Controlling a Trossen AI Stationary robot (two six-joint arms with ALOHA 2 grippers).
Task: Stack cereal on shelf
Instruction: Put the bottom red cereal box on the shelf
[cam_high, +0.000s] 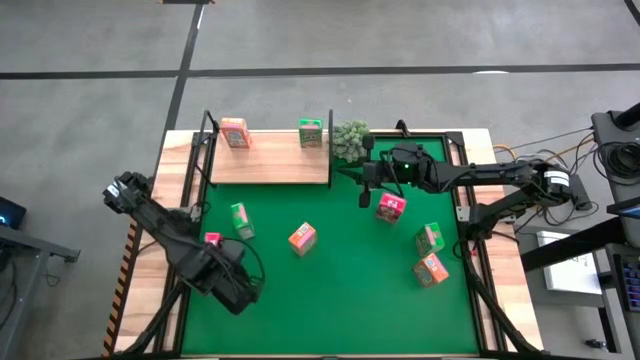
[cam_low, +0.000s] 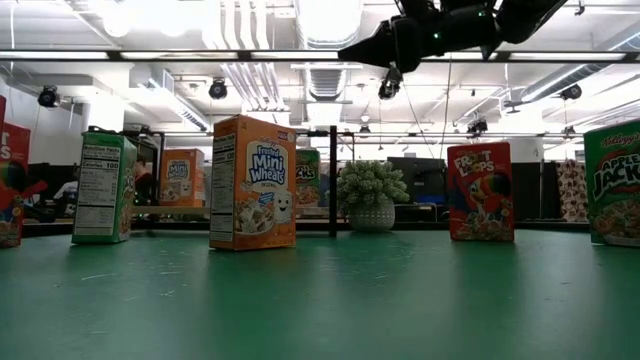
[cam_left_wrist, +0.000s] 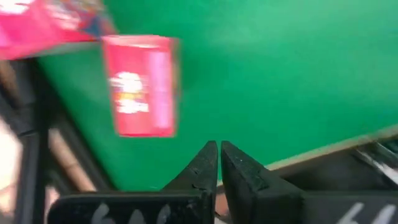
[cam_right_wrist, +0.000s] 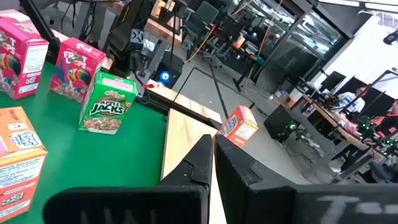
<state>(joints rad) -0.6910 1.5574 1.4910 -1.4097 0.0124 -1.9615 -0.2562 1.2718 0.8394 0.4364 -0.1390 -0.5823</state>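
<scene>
Right arm: reached left across the far side of the green mat (cam_high: 340, 290); right gripper (cam_high: 362, 185) hung above the mat, fingers pressed together, holding nothing.
Left arm: folded at the near left corner; left gripper (cam_left_wrist: 217, 163) fingers closed, empty, beside a pink-red cereal box (cam_left_wrist: 138, 84).
Shelf: light wood shelf board (cam_high: 268, 160) lay far left, carrying one orange box (cam_high: 235, 132) and one green box (cam_high: 312, 132).
Loose cereal: seven boxes stood scattered on the mat.
Hard to see: the arm's tip partly hid grey-green plant.
</scene>
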